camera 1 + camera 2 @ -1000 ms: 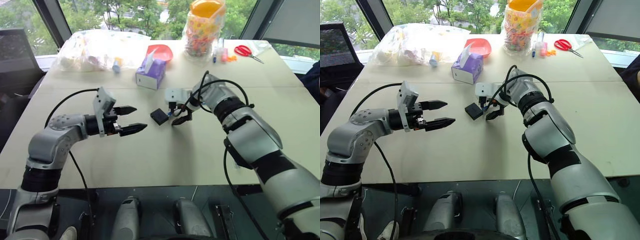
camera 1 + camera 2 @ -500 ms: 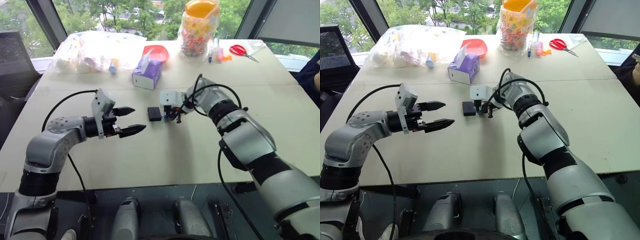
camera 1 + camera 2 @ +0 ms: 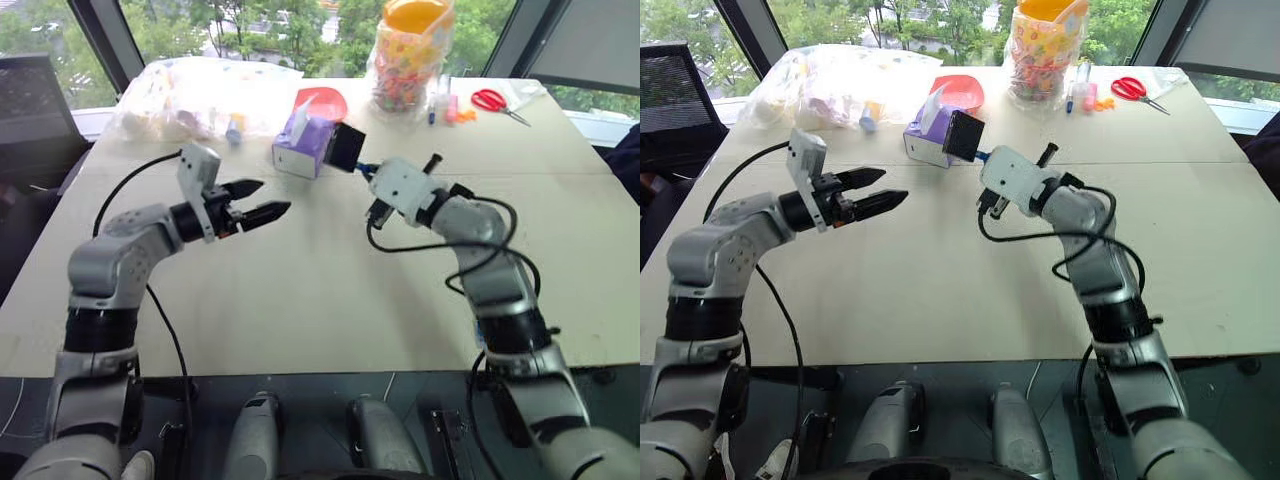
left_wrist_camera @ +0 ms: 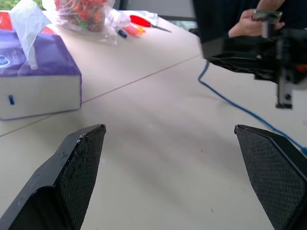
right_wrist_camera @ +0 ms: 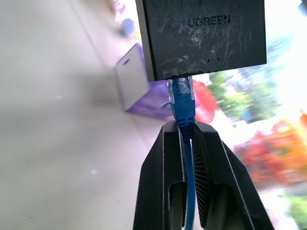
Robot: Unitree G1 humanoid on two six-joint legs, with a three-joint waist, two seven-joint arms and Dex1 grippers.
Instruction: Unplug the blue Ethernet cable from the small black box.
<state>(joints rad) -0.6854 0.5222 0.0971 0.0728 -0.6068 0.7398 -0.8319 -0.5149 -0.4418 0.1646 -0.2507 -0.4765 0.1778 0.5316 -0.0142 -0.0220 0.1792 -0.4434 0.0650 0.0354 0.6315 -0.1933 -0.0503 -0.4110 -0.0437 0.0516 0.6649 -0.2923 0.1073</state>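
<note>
The small black box [image 5: 201, 36] hangs in the air above the table, level with the purple tissue box [image 3: 303, 147]. The blue Ethernet cable [image 5: 182, 98] is plugged into its lower side. My right gripper [image 5: 184, 125] is shut on the cable just behind the plug and carries the box [image 3: 347, 148] that way. From there the cable [image 4: 230, 103] trails across the table. My left gripper [image 3: 255, 212] is open and empty to the left of the box, a hand's width away, with its fingers [image 4: 79, 158] pointing toward it.
A red bowl [image 3: 322, 100], a clear plastic bag [image 3: 195, 95], a bag of colourful pieces [image 3: 408, 55] and red scissors [image 3: 495, 100] lie along the table's far side. A person's hand [image 4: 244, 28] shows beyond the table edge.
My right gripper shut on the cable beside the box, then lifted it off the table with the box hanging from the plug. My left gripper rose and moved slightly forward, staying open.
</note>
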